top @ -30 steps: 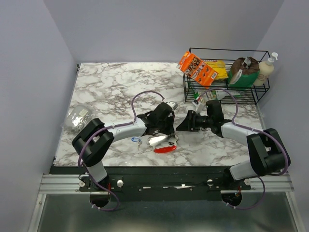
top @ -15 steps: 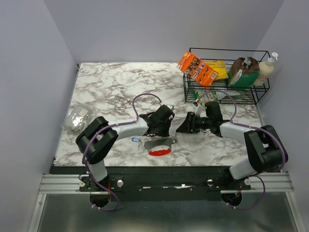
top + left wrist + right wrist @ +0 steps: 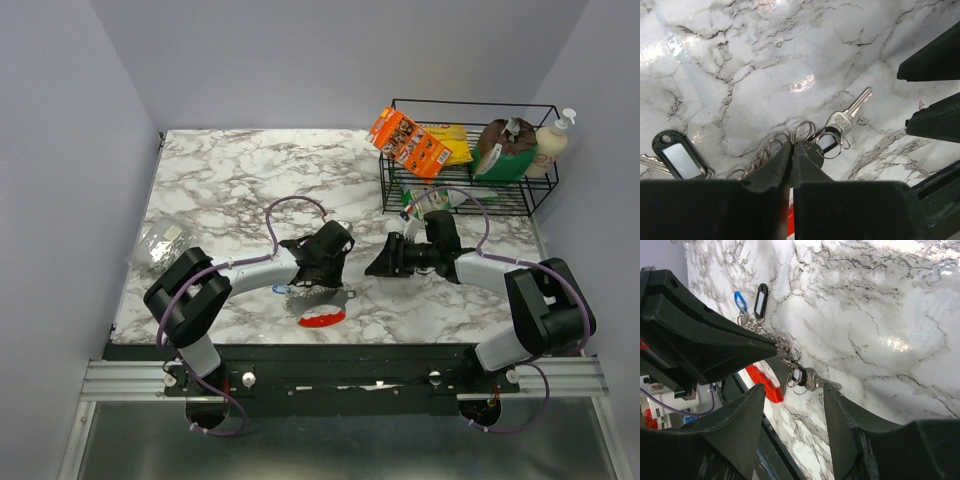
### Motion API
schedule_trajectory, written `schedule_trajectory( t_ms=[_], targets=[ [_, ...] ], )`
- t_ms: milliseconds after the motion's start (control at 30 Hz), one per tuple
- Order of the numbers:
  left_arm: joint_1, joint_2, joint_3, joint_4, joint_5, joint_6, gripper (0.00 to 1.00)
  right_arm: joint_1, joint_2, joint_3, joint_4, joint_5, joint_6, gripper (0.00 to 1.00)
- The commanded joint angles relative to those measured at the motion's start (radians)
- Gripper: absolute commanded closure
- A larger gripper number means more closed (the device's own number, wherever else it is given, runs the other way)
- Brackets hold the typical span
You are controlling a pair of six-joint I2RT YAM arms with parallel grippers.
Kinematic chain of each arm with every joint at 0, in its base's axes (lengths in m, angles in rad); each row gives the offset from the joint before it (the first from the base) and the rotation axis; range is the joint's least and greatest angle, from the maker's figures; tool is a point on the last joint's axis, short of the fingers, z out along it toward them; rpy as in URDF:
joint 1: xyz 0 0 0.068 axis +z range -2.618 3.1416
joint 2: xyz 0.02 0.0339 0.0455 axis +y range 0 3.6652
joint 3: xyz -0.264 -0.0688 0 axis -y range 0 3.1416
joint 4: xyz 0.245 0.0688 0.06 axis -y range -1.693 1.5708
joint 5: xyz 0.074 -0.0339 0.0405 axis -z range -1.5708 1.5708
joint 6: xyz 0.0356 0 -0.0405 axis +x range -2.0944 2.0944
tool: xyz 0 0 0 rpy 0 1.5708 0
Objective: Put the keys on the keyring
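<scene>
The keyring (image 3: 769, 150) is a chain of small silver rings lying on the marble, with its red curved piece (image 3: 322, 318) near the front edge. My left gripper (image 3: 791, 145) is shut on one ring of the chain, with only a thin slit between its pads. A silver key (image 3: 847, 115) lies just beyond the tips on a small ring, beside a black tag. A blue-headed key (image 3: 740, 302) and another black tag (image 3: 677, 160) lie at the chain's far end. My right gripper (image 3: 793, 386) stands open, low over the silver key (image 3: 812, 380), touching nothing.
A black wire rack (image 3: 540, 190) at the back right holds an orange box (image 3: 407, 141), a yellow packet, a bag and a soap bottle. A crumpled clear bag (image 3: 160, 243) lies at the left edge. The table's front edge runs just in front of the red piece.
My left gripper has shifted slightly left. The keyring with its red piece has moved left and toward the front edge. The right gripper has barely moved.
</scene>
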Motion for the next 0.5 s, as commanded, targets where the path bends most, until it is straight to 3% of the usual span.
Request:
schedule_trajectory(
  t_ms=[0, 100, 300, 467],
  targets=[
    [0.002, -0.024, -0.012, -0.011, -0.027, 0.004, 0.56, -0.002, -0.004, 0.001, -0.035, 0.009, -0.028, 0.41],
    [0.002, -0.038, -0.009, -0.012, -0.030, 0.009, 0.37, -0.002, -0.012, 0.002, -0.050, 0.015, -0.037, 0.41],
    [0.002, -0.059, -0.010, 0.006, -0.030, 0.024, 0.37, 0.000, -0.032, -0.001, -0.083, 0.024, -0.057, 0.40],
    [0.002, -0.107, -0.038, 0.095, 0.070, 0.081, 0.41, 0.000, -0.047, -0.007, -0.083, 0.025, -0.052, 0.40]
  ],
)
